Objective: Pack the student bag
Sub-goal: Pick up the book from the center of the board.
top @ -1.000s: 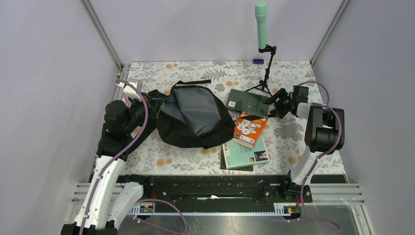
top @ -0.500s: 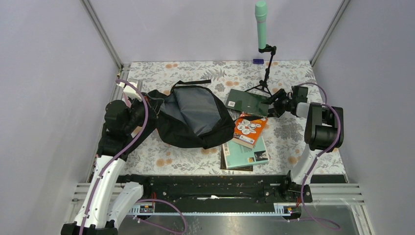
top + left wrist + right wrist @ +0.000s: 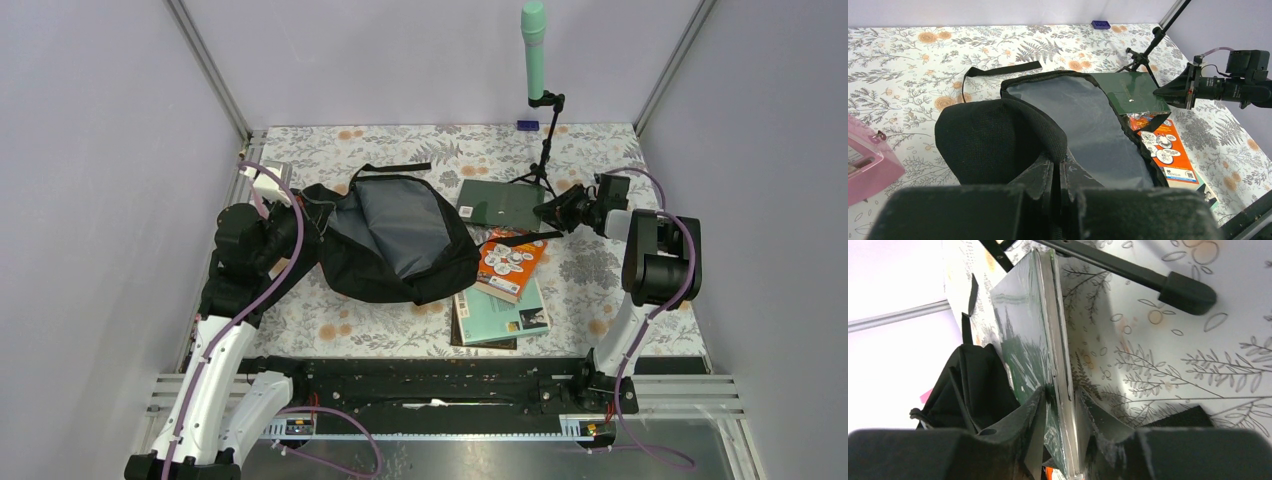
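The student bag (image 3: 395,240) lies open at the middle of the table, its grey lining facing up, also in the left wrist view (image 3: 993,140). My left gripper (image 3: 1060,162) is shut on a fold of the bag's black rim at its left end (image 3: 300,218). A dark green book (image 3: 500,205) sits just right of the bag's mouth. My right gripper (image 3: 548,212) is shut on that green book's right edge, one finger on the cover (image 3: 1028,350) and one under it, the gripper (image 3: 1060,395) holding the book tilted up off the table.
An orange book (image 3: 512,262) rests on a teal book (image 3: 500,315) below the green one. A mint microphone (image 3: 535,50) stands on a black tripod (image 3: 541,170) right behind the right gripper. A pink box (image 3: 863,165) sits left of the bag.
The right gripper's jaws have closed onto the green book's edge. The book has shifted a little left toward the bag and tipped up. The left arm has not moved.
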Available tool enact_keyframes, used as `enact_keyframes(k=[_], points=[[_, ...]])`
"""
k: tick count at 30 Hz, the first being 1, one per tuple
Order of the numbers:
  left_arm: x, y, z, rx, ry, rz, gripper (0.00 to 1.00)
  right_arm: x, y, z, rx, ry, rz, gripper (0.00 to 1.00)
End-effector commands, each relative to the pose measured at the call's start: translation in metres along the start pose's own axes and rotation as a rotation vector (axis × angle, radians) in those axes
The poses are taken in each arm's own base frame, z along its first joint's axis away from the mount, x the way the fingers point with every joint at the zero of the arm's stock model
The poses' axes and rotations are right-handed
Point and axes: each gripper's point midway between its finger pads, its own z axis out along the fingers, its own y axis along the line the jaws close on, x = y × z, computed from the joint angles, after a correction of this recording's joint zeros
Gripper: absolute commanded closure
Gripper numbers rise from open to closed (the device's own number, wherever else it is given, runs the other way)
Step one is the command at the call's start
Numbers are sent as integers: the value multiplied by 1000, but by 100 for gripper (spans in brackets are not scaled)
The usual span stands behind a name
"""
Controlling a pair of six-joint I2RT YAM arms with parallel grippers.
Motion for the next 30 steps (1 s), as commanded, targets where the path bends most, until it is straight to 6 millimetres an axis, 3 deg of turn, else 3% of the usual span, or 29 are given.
enact_keyframes(k=[1,6,13,17,21,25,30], points=[[-32,-7,-2,15,-96,40,100,-7,37,-11,-118,-31,-32,84],[-32,-7,-3,16,-96,40,100,-5,66,-36,-191,-73,-80,100],[-33,-8,-4,20,-101,39,100,-3,118,-101,-246,-218,-237,100],[-34,-9,-5,24,-101,38,100,7,126,-132,-184,-252,-328,100],[-34,-10,-5,27,-102,37,100,17,113,-156,-7,-262,-424,100],[-34,-11,-5,32,-103,34,100,14,106,-177,180,-308,-553,100],[-34,-11,-6,34,-104,32,100,7,121,-200,283,-347,-657,100]])
